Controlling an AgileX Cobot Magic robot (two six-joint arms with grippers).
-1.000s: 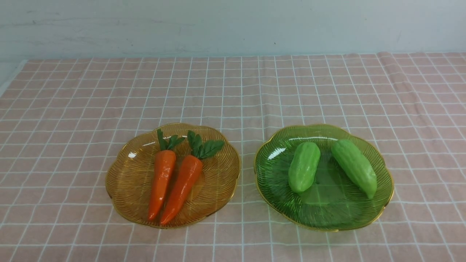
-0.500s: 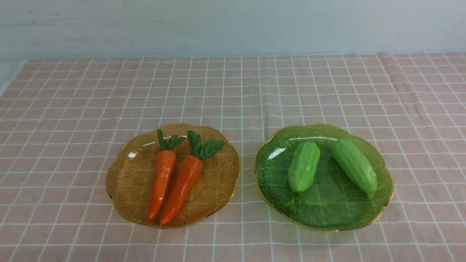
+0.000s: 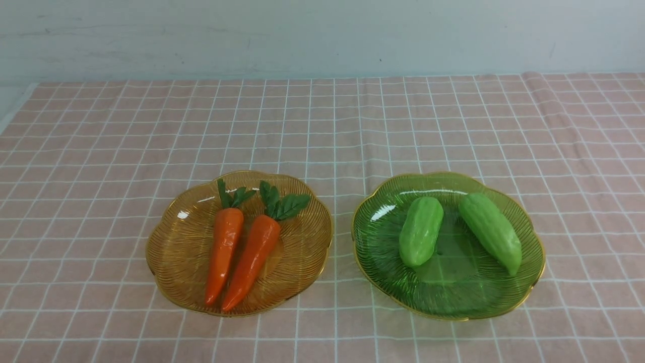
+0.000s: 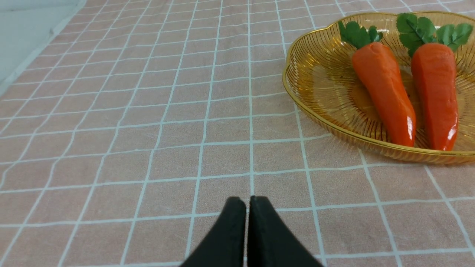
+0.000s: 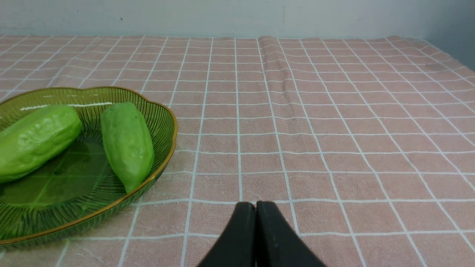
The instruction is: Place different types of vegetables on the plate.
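No brand, label or readable writing anywhere in view.

Pink checked cloth [image 3: 322, 131] with thin white grid lines, soft and slightly creased, over the table, with a raised fold near the upper right of the front view. Pale, scuffed wall [image 3: 322, 35] along the top of the frame.

Left of centre: amber plate [image 3: 176, 252] of clear ribbed plastic, scalloped, gold-edged. Inside it, left carrot [image 3: 224, 249] and right carrot [image 3: 252, 259], glossy orange, tapered, side by side and nearly touching, tips toward the bottom of the frame, dark green fabric-like leaves toward the top.

Right of centre: green plate [image 3: 453, 297], same ribbed, scalloped shape with gold rim, translucent. Inside it, left gourd [image 3: 421, 231] and right gourd [image 3: 490, 232], light green, matte, ridged and stubby, apart, splayed in a loose V.

Neither arm in the front view. Left claw [image 4: 247, 222] pinched together, black tapered fingers touching, holding nothing, above bare cloth near the amber plate. Right claw [image 5: 256, 226] likewise pressed closed and empty, above cloth beside the green plate.
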